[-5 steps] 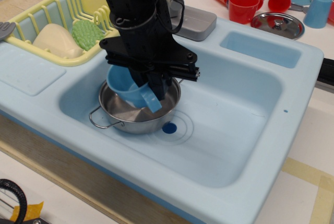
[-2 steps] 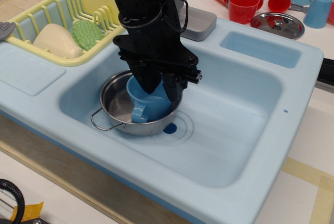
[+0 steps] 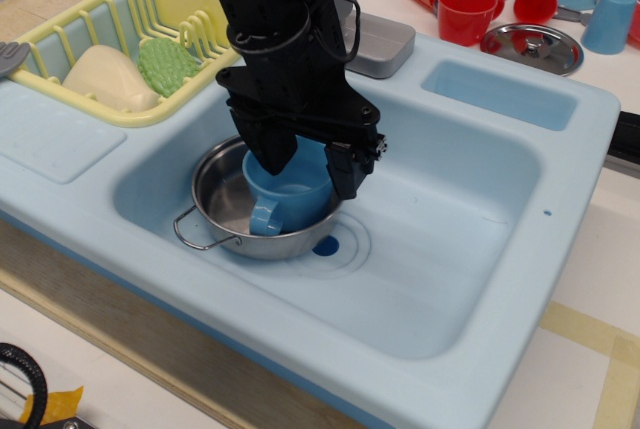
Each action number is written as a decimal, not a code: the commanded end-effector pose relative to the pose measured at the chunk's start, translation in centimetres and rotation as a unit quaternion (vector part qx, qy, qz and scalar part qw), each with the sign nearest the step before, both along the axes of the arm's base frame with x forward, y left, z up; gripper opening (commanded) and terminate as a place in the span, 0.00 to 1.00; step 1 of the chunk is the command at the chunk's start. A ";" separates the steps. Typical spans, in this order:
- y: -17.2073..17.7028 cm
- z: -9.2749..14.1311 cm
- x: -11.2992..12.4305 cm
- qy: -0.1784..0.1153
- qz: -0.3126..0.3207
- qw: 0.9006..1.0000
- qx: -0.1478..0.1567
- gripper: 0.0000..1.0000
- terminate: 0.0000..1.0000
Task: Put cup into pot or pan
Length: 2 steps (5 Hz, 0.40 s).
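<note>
The light-blue mug (image 3: 293, 192) stands upright inside the shiny steel pan (image 3: 218, 199) at the left of the sink basin. Its loop handle (image 3: 264, 217) points toward the front. My black gripper (image 3: 306, 165) hangs straight above the mug. Its fingers are spread apart, one at each side of the mug's rim, and do not squeeze it. The arm hides the back of the mug and the pan's far rim. One wire handle (image 3: 192, 234) of the pan sticks out at the front left.
The light-blue sink (image 3: 450, 209) has a blue drain spot (image 3: 323, 245) beside the pan. A yellow dish rack (image 3: 110, 39) stands at the back left. Red cups (image 3: 465, 11), a small blue cup (image 3: 610, 19) and a steel lid (image 3: 535, 44) sit at the back right.
The mug went from tilted in the gripper to standing upright in the pan. The fingers then spread apart and let it go.
</note>
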<state>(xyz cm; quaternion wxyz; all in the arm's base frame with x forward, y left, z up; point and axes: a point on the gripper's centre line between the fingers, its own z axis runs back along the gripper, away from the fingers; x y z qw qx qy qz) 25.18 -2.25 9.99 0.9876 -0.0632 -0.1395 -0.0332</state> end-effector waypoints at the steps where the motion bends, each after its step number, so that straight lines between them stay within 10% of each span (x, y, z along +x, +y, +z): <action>1: 0.2 0.8 0.7 -0.016 0.003 1.000 0.000 1.00 0.00; 2: 0.2 0.8 0.7 -0.016 0.003 1.000 0.000 1.00 1.00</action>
